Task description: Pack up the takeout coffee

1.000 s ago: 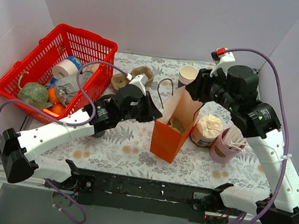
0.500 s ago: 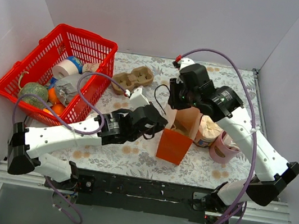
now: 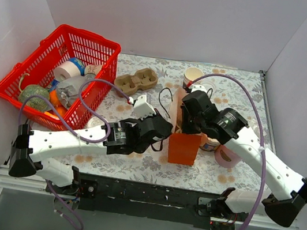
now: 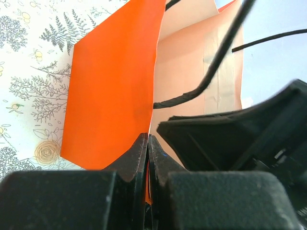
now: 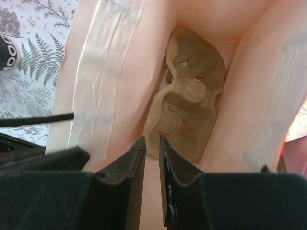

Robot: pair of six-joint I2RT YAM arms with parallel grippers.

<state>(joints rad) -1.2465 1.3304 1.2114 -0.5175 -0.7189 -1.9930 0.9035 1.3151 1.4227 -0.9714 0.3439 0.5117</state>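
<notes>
An orange paper bag (image 3: 186, 149) stands upright at the table's middle, its mouth open. My left gripper (image 3: 166, 130) is shut on the bag's left edge; in the left wrist view the fingertips (image 4: 142, 146) pinch the orange paper (image 4: 110, 86). My right gripper (image 3: 186, 120) is lowered into the bag's mouth, jaws a narrow gap apart with nothing between them (image 5: 148, 143). A brown pulp cup carrier (image 5: 189, 110) lies at the bag's bottom. The lidded takeout coffee is partly in view behind my left arm. A lidless cream cup (image 3: 193, 74) stands behind the bag.
A red basket (image 3: 90, 38) of groceries stands at the back left. A second pulp carrier (image 3: 137, 79) lies behind the left arm. A pink cup (image 3: 225, 157) stands right of the bag. The takeout coffee's white lid (image 3: 95, 122) shows near the basket.
My right arm swung from beside the lidless cup to over the bag and lowered its gripper into the mouth. My left gripper and the bag shifted toward the right and nearer.
</notes>
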